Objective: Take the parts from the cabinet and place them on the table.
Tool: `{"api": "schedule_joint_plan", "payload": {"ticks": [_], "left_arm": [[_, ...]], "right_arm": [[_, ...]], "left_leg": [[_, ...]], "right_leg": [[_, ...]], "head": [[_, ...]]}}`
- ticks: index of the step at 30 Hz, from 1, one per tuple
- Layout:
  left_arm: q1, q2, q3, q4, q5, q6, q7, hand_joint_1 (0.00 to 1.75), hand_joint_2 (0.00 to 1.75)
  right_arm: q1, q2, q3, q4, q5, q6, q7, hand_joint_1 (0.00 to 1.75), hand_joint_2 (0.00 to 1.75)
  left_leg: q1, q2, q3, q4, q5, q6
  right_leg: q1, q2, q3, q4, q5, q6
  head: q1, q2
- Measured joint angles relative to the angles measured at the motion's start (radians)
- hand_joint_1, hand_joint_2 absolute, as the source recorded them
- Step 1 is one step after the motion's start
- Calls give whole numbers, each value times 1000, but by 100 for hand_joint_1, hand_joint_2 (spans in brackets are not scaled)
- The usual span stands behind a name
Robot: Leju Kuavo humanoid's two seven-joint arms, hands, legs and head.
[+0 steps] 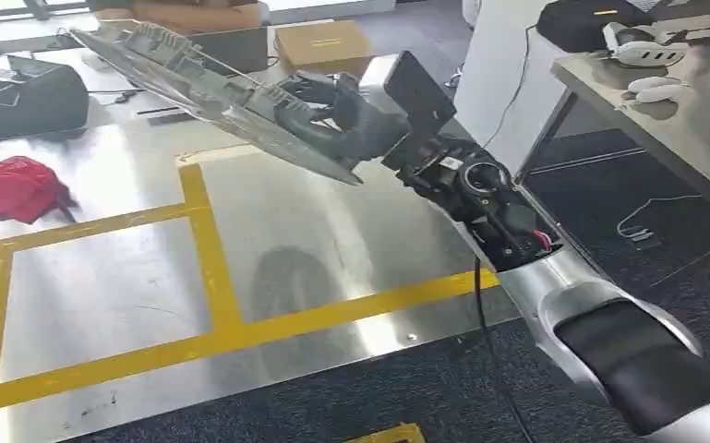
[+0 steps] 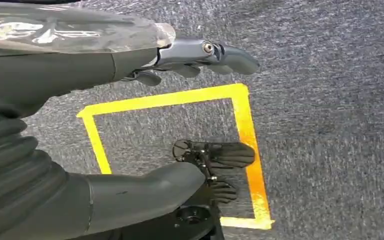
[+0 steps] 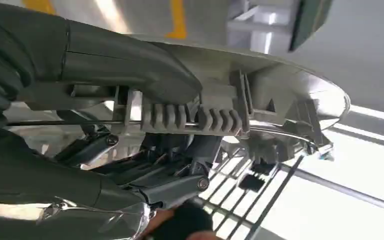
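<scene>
A part (image 1: pixel 194 88) is being gripped by the right hand (image 1: pixel 332 106) above the table (image 1: pixel 332 231) at 11 o'clock — lifted, not yet placed — while the left hand (image 2: pixel 199 55) is being held empty, fingers loosely apart.

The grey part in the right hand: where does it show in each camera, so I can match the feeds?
Head view: the long grey part slants across the upper left, held above the metal table.
Right wrist view: its ribbed underside fills the centre.
Left wrist view: not in it.
Shared landmark: the right hand, whose thumb presses on the part, links the head and right wrist views.
</scene>
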Motion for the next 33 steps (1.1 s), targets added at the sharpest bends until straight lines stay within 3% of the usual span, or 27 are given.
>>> {"api": "schedule_joint_plan", "payload": {"ticks": [2, 14, 22, 33], "left_arm": [[0, -1, 0, 0, -1, 0, 0, 0, 175], [-1, -4, 0, 0, -3, 0, 0, 0, 175], [-14, -10, -2, 0, -14, -11, -14, 0, 175], [-28, -19, -3, 0, 7, -10, -10, 0, 175]], "right_arm": [[-10, 0, 0, 22, 46, -28, -11, 175, 175], [-26, 0, 0, 84, 59, -40, -18, 175, 175], [-81, 0, 5, 199, 420, -231, -78, 175, 175], [-74, 14, 71, 475, 798, -338, -69, 175, 175]], "left_leg": [[1, 0, 0, 0, 0, 0], [2, 1, 1, -2, 0, 0], [2, 0, 1, -3, 1, -1], [2, -1, 2, -3, 0, -1]], "right_leg": [[1, 0, 0, 0, 0, 0], [1, 1, 0, 0, 0, 0], [1, 0, 1, 0, 0, 0], [1, 0, 2, 0, -1, 0]], "head": [[0, 0], [-2, 0], [-2, 0], [-2, 0]]}}
